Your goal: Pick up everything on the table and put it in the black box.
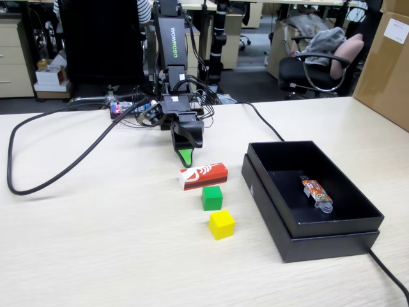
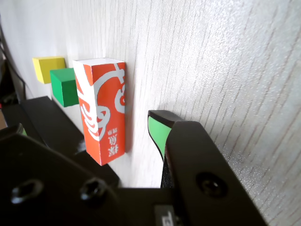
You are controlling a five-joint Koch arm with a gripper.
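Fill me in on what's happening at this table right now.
A small robot arm has its gripper lowered to the table, just behind a red-and-white packet, holding nothing. A green cube and a yellow cube sit in a row in front of the packet. The black box to the right in the fixed view holds only a candy wrapper.

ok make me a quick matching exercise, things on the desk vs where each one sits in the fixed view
Things:
1. red-and-white packet
2. green cube
3. yellow cube
4. candy wrapper

Places:
A. inside the black box
B. nearest the camera, in the row on the table
C. just in front of the gripper
D. between the other two items in the row

Pairs: 1-C, 2-D, 3-B, 4-A
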